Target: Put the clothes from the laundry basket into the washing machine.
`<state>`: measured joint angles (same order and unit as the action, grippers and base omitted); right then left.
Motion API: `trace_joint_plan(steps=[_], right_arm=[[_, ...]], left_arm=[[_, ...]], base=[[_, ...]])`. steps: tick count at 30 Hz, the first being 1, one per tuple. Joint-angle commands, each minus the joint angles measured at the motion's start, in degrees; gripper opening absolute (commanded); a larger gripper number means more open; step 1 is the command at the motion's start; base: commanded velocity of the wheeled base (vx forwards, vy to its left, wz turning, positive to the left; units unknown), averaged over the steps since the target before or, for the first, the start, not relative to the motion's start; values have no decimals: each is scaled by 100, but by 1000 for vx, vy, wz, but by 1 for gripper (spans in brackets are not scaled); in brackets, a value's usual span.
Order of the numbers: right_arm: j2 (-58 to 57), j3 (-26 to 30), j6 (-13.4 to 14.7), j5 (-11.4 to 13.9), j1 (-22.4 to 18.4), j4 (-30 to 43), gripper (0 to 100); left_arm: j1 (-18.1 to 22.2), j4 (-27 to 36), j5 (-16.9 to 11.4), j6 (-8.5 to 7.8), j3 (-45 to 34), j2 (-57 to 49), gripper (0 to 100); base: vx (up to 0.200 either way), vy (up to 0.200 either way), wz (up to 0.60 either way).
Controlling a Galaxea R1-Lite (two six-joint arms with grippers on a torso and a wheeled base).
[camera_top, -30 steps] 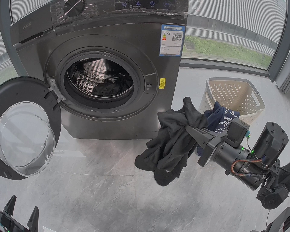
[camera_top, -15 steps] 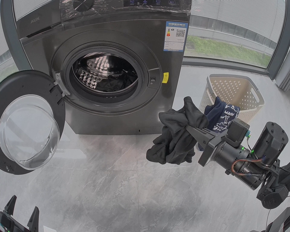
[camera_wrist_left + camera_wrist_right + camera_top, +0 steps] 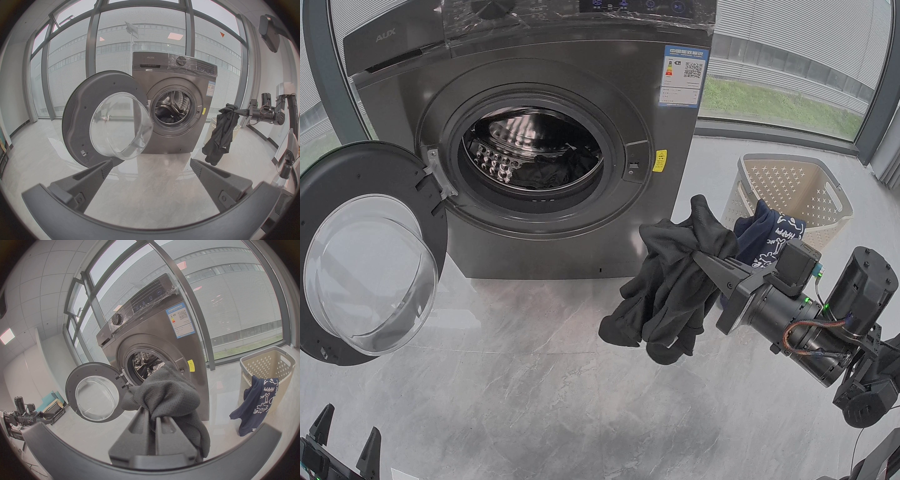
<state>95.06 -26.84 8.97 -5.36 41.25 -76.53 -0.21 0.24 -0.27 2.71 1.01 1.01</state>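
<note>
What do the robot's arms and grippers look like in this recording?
The left gripper and right gripper are matte black with tapered wedge-shaped fingers. The right arm is black cylindrical segments, with a looped orange cable, small green lights and a boxy wrist module.

The room is lit evenly by soft daylight admitted through the tall windows (image 3: 140, 40) behind the washing machine (image 3: 550, 56). Pale window reflections are thrown onto the glossy floor (image 3: 519, 375), and bright glints are seen on the clear bulge of the open door (image 3: 369, 275) and the steel drum (image 3: 512, 134). Shadows are kept faint. Both wrist views are strongly bowed by fisheye lenses and ringed with dark corners.
</note>
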Motion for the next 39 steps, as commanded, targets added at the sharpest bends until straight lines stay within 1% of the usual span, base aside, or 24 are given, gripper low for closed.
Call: trace_joint_plan(steps=[1, 8, 24, 27, 31, 34, 35, 36, 37, 38, 39], right_arm=[[-23, -5, -1, 0, -30, -2, 0], [-23, 4, -1, 0, -30, -2, 0], [21, 12, 26, 9, -21, -2, 0], [100, -102, 8, -52, 67, -2, 0], [302, -207, 17, -79, 93, -187, 0], [566, -234, -1, -246, 190, -521, 0], [575, -234, -1, -255, 199, -547, 0], [698, -286, 17, -334, 340, -767, 0], [751, -330, 26, -351, 375, -846, 0], [795, -401, 26, -360, 375, -881, 0], [839, -497, 26, -360, 383, -881, 0]], left_arm=[[3, 2, 0, 2, -84, -40, 100], [3, 2, 9, 2, -92, -40, 100], [3, 2, 9, 2, -84, -40, 100], [12, -16, 9, -60, -92, -48, 100], [12, -24, -26, -253, -101, -57, 100], [21, -16, -35, -341, -101, -57, 100], [21, -16, -35, -341, -101, -57, 100], [30, -16, -17, -271, -101, -48, 100], [38, -16, -8, -288, -101, -66, 100], [30, -33, -26, -385, -101, -75, 100], [30, -42, -35, -438, -101, -84, 100]], base=[[0, 200, 0], [0, 200, 0], [0, 0, 0], [0, 0, 0], [0, 0, 0], [0, 0, 0], [0, 0, 0], [0, 0, 0], [0, 0, 0], [0, 0, 0], [0, 0, 0]])
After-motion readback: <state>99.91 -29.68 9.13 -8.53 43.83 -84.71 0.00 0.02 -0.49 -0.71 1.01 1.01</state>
